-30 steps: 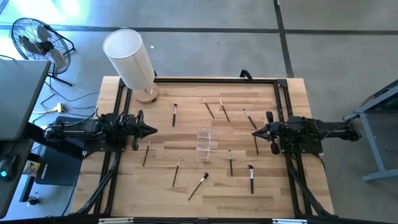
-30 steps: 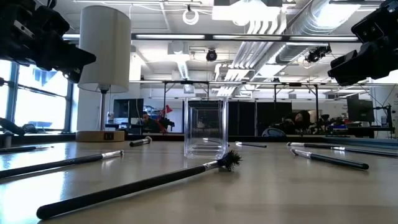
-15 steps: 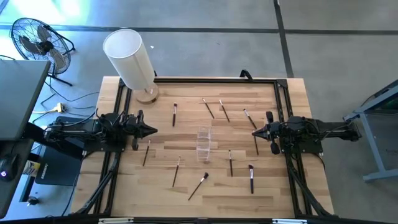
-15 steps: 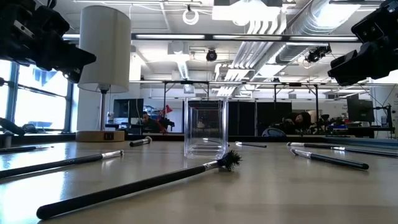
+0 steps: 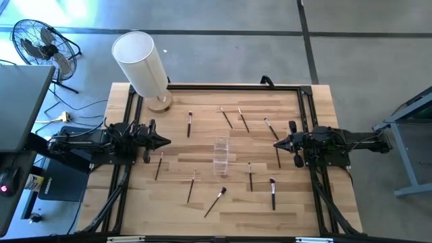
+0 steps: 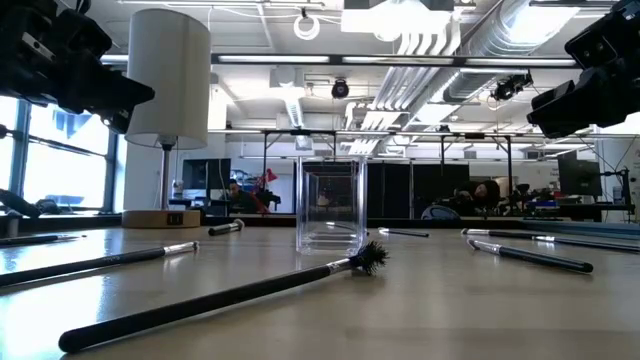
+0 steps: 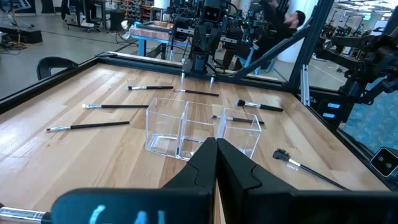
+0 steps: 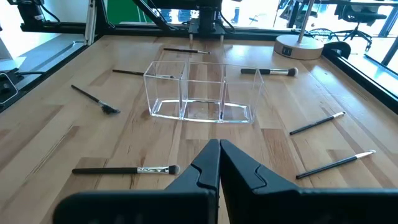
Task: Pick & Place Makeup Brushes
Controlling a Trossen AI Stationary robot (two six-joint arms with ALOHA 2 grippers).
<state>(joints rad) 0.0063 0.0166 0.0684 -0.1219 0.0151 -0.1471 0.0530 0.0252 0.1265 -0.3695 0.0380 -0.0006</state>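
Note:
Several thin makeup brushes lie flat and scattered on the wooden table (image 5: 209,209): four toward the far edge, others (image 5: 214,202) (image 5: 273,194) toward the near edge. A clear plastic organiser with compartments (image 5: 221,156) stands at the table's middle, also in the left wrist view (image 7: 202,129) and right wrist view (image 8: 202,92). My left gripper (image 5: 165,142) hovers shut at the table's left side, above the table. My right gripper (image 5: 277,144) hovers shut at the right side. Neither touches anything.
A white cylindrical lamp (image 5: 143,64) on a wooden base stands at the table's far left corner. A black frame (image 5: 229,86) runs along the table's edges. A fan (image 5: 40,44) and a monitor stand off the table's left. People show in the room beyond.

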